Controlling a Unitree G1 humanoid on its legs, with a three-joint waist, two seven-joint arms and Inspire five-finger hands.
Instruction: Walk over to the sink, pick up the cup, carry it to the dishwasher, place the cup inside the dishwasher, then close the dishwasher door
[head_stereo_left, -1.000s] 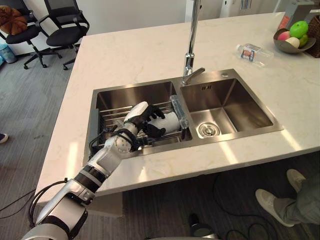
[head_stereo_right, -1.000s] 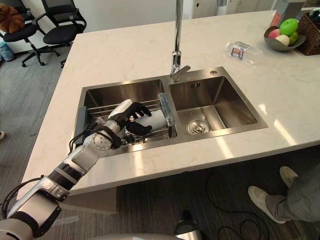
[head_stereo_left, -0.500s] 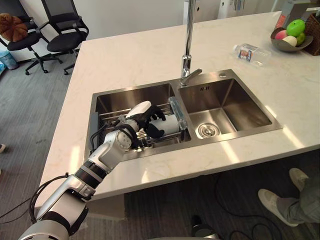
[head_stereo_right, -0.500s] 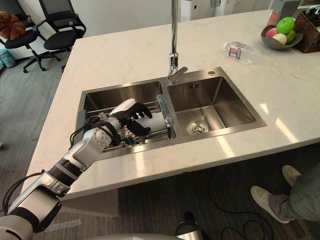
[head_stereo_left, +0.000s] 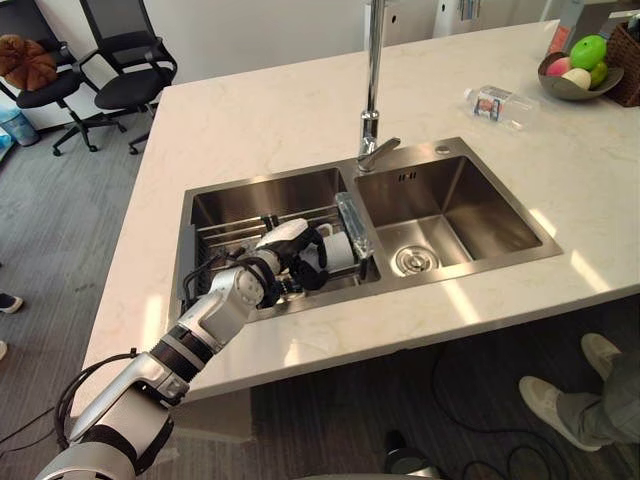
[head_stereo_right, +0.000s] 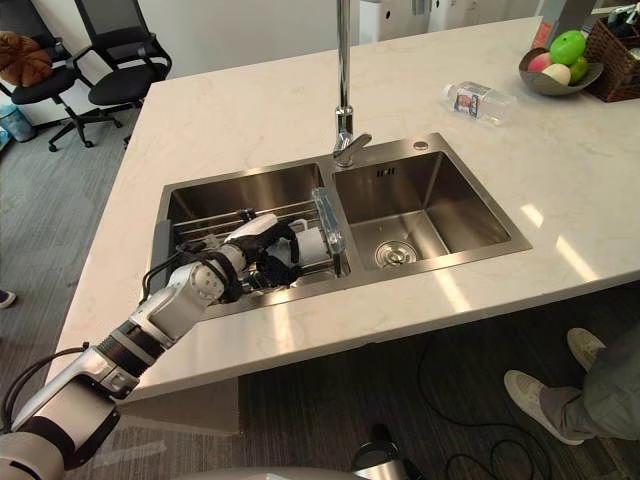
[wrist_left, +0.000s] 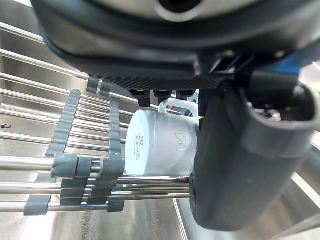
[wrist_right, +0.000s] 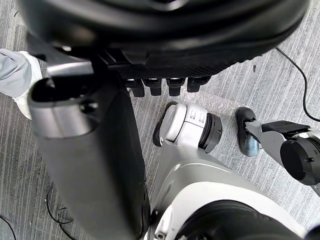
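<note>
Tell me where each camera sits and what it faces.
Left eye view: on the head, looking down at the sink; left hand open at the cup.
Right eye view: beside it on the head; shares the same scene.
Left wrist view: left wrist, facing the cup on the rack.
Right wrist view: right wrist, right hand above the floor.

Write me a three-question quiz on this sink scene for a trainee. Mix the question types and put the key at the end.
1. True or false: the cup lies on its side in the left basin of the sink.
2. Which hand has its fingers curled round the cup? A) the left hand B) the right hand C) neither
3. Fill in: on the counter beyond the sink, a clear plastic ___ lies on its side.

Key: 1 true; 2 C; 3 bottle.
</note>
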